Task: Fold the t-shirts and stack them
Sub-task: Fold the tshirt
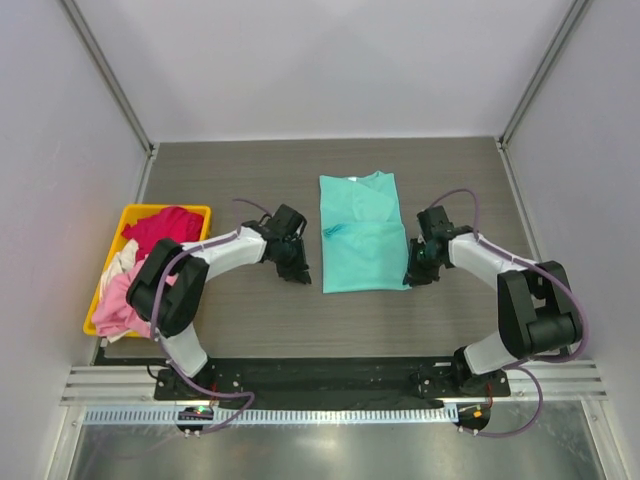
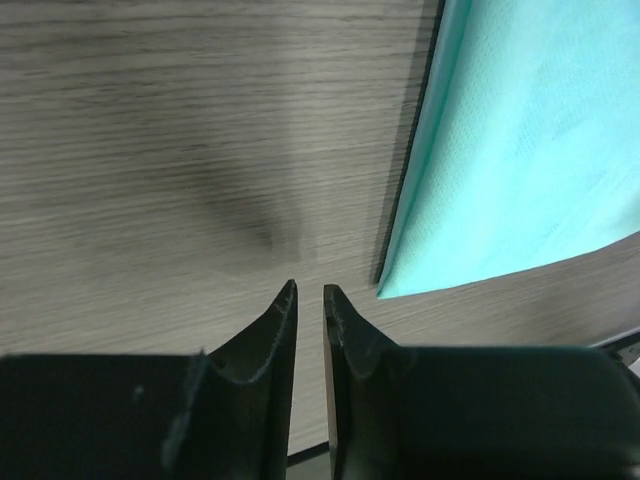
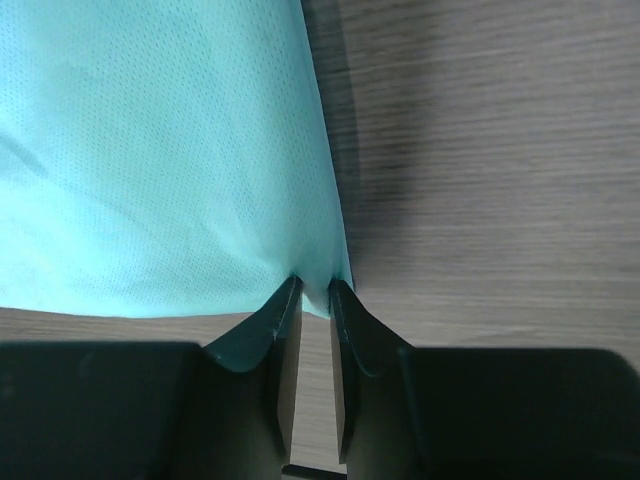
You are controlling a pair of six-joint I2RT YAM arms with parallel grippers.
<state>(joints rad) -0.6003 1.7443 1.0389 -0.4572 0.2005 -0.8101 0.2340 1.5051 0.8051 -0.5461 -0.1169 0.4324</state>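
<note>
A teal t-shirt (image 1: 362, 240) lies folded into a long rectangle in the middle of the table, its collar at the far end. My left gripper (image 1: 297, 272) hovers over bare wood just left of its near left corner; in the left wrist view the gripper (image 2: 310, 290) is open by a narrow gap with nothing in it, the shirt (image 2: 520, 150) to its right. My right gripper (image 1: 413, 275) sits at the near right corner. Seen from the right wrist, this gripper (image 3: 315, 283) is narrowly open, its tips touching the shirt's (image 3: 160, 150) corner.
A yellow bin (image 1: 165, 209) stands at the table's left edge holding a magenta-red t-shirt (image 1: 165, 228), a whitish one (image 1: 120, 262) and a light pink one (image 1: 120, 300) that spills over the near rim. Grey walls close in three sides.
</note>
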